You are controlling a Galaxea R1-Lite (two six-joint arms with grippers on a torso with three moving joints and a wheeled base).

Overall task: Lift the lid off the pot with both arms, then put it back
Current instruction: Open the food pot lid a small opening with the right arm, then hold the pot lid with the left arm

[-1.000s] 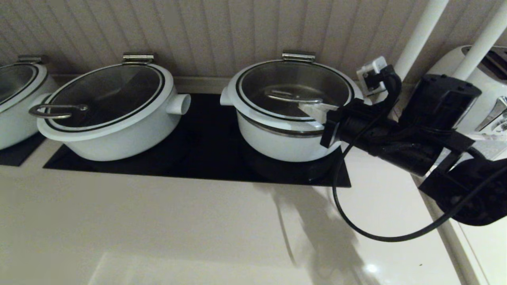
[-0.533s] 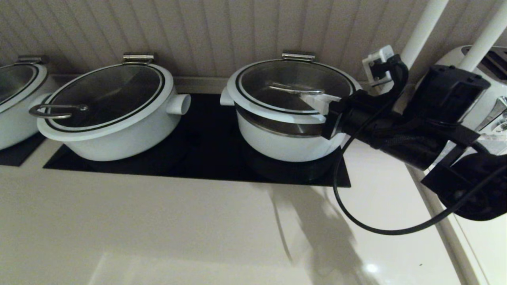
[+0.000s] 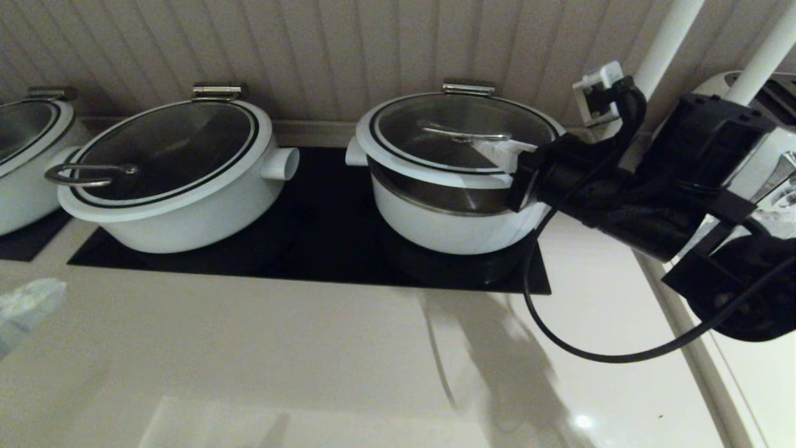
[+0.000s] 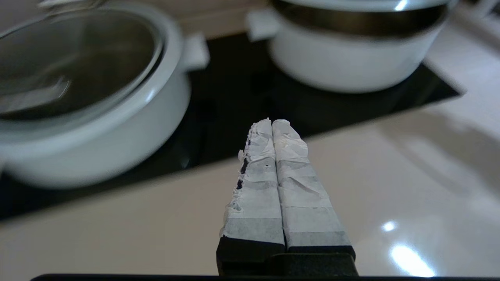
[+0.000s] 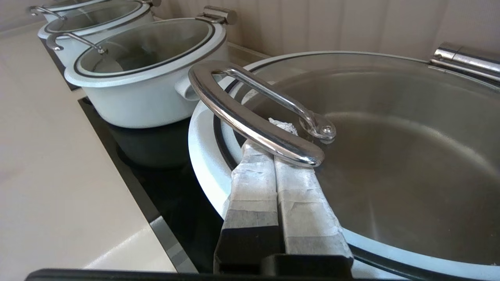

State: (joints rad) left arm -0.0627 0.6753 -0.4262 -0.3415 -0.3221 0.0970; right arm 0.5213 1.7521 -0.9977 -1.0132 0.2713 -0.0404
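You are working the lifting step: your right gripper (image 5: 275,128), fingers pressed together, is hooking under the steel handle (image 5: 250,113) and tipping the lid (image 3: 460,140) up off the pot (image 3: 451,218) just beyond. Your left gripper (image 4: 271,125), also closed on nothing, is hovering well apart from both; next, keep raising along the rear hinge (image 3: 467,88).

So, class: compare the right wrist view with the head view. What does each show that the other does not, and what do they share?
Only the right wrist view shows the right gripper with its shut fingers slid under the lid's handle.

Only the head view shows the lid tilted up at the front, baring the steel inside of the pot, and the left gripper low at the far left.

Both show the neighbouring white pot.
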